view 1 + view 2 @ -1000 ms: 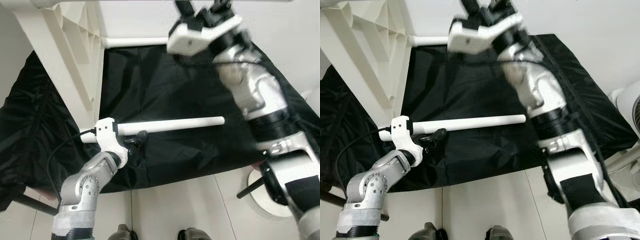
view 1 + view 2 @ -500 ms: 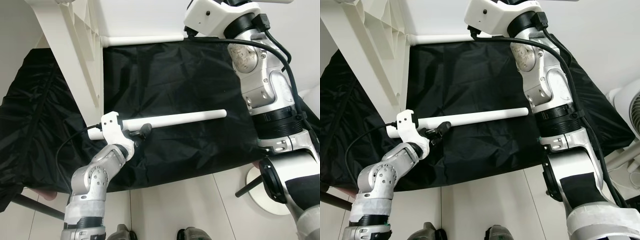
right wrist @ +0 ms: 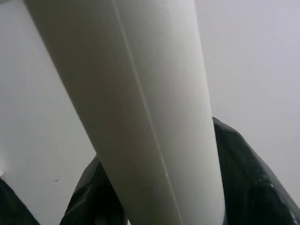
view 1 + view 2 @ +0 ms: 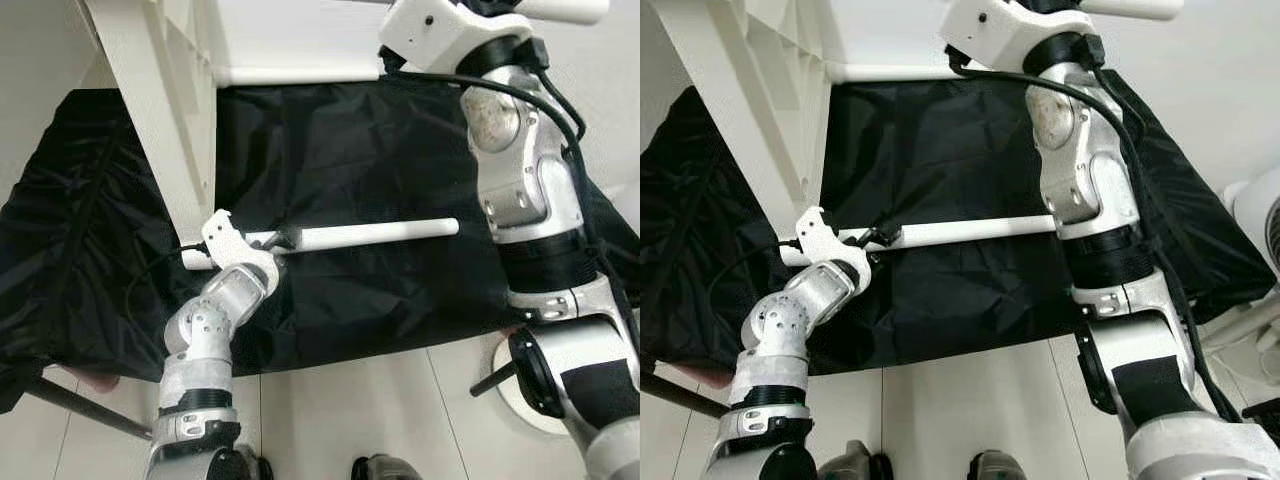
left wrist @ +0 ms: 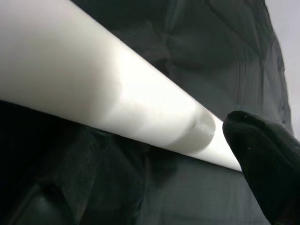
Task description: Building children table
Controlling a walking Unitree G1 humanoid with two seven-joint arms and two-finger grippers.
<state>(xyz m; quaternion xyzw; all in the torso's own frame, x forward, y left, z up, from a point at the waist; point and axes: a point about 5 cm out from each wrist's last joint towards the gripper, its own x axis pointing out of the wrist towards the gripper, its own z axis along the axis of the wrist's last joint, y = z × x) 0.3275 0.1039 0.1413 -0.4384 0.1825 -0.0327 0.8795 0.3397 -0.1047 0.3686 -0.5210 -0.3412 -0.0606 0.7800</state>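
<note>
Black cloth (image 4: 360,170) underlies left claw (image 4: 285,240) clamping white leg (image 4: 380,234) beside tabletop (image 4: 150,110).

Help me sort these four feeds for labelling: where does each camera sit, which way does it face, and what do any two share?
Left eye: on the head, looking down at the black cloth; both silver arms show.
Right eye: beside it, same scene; left pincer on the table leg.
Left wrist: along that pincer, close on the same leg, one fingertip visible.
Right wrist: along the right pincer, close on a second white leg.
Shared: the leg, in both eyes and the left wrist.
</note>
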